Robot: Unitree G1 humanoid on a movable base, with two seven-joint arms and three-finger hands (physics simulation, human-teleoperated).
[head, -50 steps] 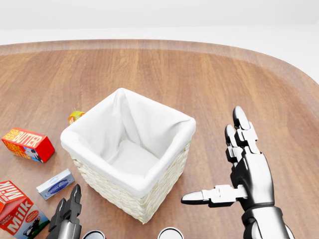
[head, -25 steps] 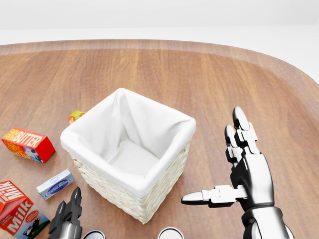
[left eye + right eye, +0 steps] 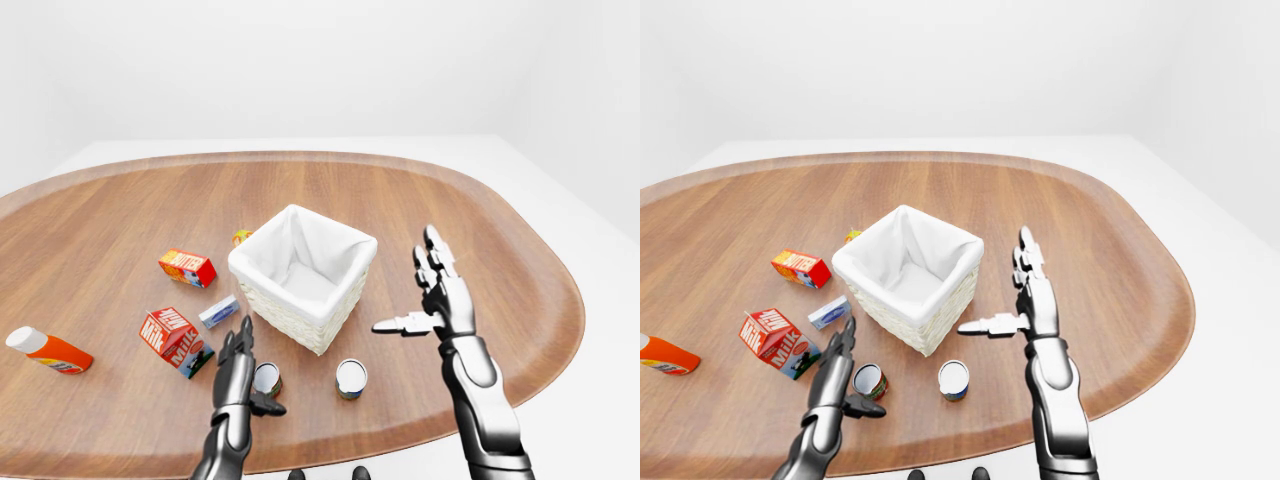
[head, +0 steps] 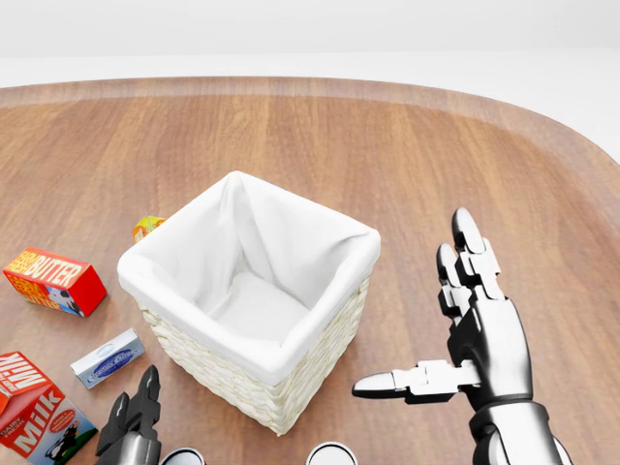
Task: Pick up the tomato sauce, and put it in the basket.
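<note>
Left hand (image 3: 238,368) drops slightly lower in the head view, fingers spread, empty, just beside the tomato sauce can (image 3: 266,379) on the worktop (image 3: 480,230). Right hand (image 4: 477,329) unchanged, fingers wide. Basket (image 4: 194,354) unmoved, nothing visible inside. No grasp yet.

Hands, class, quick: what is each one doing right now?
Left hand: open, holding nothing, beside a can.
Right hand: open, empty, beside the basket.

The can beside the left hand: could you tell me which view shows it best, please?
The right-eye view: the can lies whole, just right of the left hand. The left-eye view has the fingers partly covering it; the head view shows only its rim at the bottom edge.
</note>
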